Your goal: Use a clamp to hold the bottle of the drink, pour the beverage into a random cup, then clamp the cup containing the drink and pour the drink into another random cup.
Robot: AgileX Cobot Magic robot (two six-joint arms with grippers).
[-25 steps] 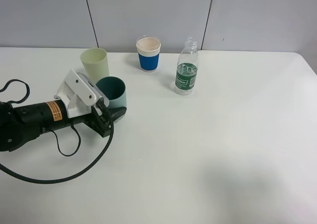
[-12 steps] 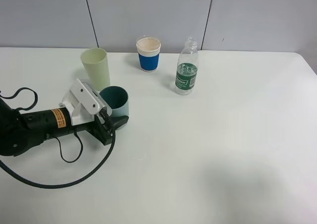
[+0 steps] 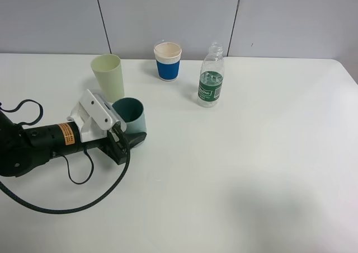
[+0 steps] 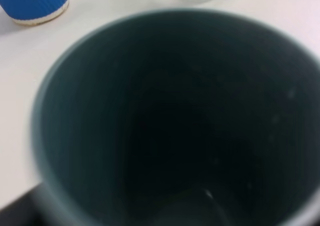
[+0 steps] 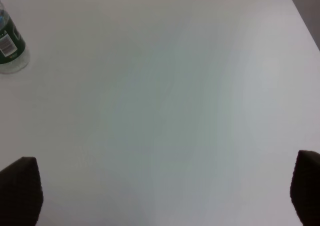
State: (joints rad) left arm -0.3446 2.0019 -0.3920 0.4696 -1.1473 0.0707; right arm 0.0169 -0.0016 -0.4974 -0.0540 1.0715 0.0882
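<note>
Three cups stand toward the table's far-left part. The left gripper sits at the upright teal cup; its grip can't be judged. The right gripper gapes wide, idle.

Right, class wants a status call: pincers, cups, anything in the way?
Left pincer at the upright teal cup, grip unclear. Right pincer open over bare table. Pale green cup close behind the teal one. Bottle standing clear.
</note>
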